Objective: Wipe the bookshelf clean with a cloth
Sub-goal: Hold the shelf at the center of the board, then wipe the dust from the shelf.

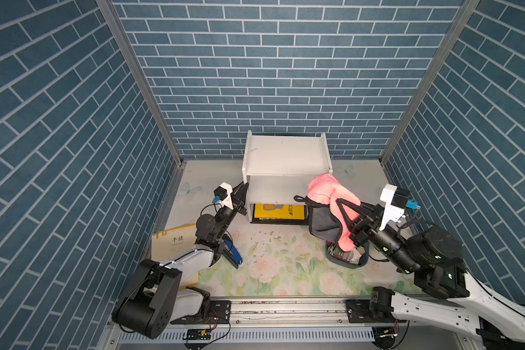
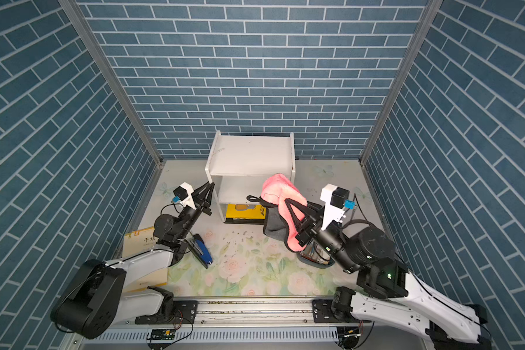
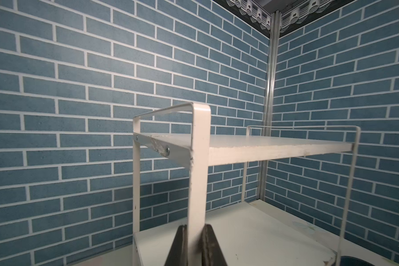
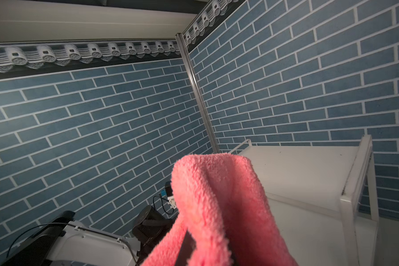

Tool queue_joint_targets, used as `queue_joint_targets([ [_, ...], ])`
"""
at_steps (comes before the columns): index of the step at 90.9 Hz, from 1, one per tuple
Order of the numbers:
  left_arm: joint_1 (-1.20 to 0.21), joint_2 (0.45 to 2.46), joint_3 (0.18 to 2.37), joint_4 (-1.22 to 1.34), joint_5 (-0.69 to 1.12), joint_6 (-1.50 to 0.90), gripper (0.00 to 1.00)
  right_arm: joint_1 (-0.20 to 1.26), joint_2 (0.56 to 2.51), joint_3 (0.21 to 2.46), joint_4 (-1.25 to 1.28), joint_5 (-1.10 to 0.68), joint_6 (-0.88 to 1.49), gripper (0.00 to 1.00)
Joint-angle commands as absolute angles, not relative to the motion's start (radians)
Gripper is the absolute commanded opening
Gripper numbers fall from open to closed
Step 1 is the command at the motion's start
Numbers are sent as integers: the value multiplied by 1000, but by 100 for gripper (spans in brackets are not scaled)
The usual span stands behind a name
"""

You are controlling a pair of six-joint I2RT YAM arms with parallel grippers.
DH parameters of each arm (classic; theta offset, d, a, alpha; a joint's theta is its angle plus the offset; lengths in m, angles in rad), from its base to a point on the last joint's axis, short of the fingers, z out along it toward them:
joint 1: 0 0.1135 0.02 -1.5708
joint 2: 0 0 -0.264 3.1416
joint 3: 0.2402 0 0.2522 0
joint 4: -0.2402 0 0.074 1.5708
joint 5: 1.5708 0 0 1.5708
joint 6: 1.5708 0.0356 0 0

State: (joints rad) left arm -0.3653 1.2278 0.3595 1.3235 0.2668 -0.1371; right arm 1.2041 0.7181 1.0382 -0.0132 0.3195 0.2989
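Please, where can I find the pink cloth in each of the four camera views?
Top view: pink cloth right of centre, at the white bookshelf's right front corner.
Top view: pink cloth near centre, at the same corner.
Left wrist: not in it.
Right wrist: bottom centre, in the foreground.
Shared landmark: the bookshelf, visible in all four.

Floral table mat (image 1: pixel 285 272) is lying flat, small dark specks (image 1: pixel 267 239) scattering across its middle. Tan booklet (image 1: pixel 172 242) with printed characters is lying flat at the left; blue stapler (image 1: pixel 234 252) is resting just beside it toward the centre, and a yellow book (image 1: pixel 278 211) is lying flat further back. Dark blue-grey bin (image 1: pixel 365 255) is sitting at the right, its contents mostly hidden, while blue brick-patterned walls (image 1: pixel 285 75) are enclosing three sides.
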Motion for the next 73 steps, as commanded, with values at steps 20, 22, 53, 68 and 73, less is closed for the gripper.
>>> queue_joint_targets([
  [20,-634,944,272,1095,134,-120,0,1154,1085,1258,98,404,92,0],
  [22,-645,931,263,1089,123,-123,0,1135,1116,1272,113,385,85,0],
  [53,-663,773,214,959,23,-147,0,930,1694,1847,106,-91,95,0],
  [68,-664,743,214,932,22,-147,0,929,2016,2251,29,-236,120,0],
  [73,-663,739,222,915,27,-145,0,927,2122,2403,-31,-230,121,0],
])
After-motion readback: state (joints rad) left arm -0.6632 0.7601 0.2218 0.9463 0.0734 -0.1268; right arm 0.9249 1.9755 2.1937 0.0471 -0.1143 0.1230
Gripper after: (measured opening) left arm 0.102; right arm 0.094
